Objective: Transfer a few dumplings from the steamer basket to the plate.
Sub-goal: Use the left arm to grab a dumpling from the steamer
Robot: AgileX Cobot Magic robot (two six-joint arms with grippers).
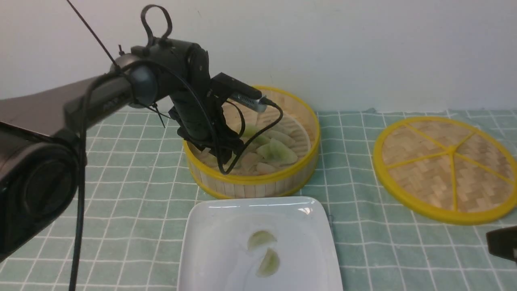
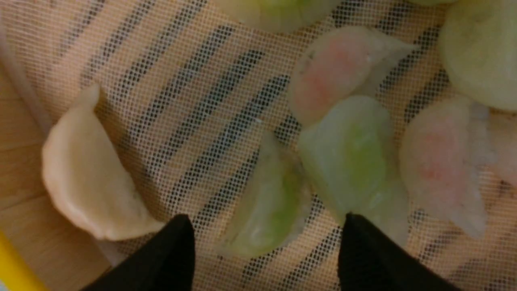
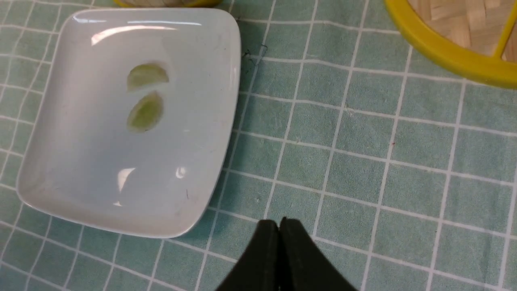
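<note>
The steamer basket stands at the back centre and holds several dumplings. My left gripper reaches down into the basket. In the left wrist view it is open, its jaws either side of a pale green dumpling lying on the mesh liner, without touching it. Another green dumpling, two pinkish ones and a whitish one lie around. The white plate in front holds two green dumplings. My right gripper is shut and empty above the cloth beside the plate.
The flat woven lid with yellow spokes lies at the right; its rim also shows in the right wrist view. A green checked cloth covers the table. The left arm's cable hangs over the basket's front rim.
</note>
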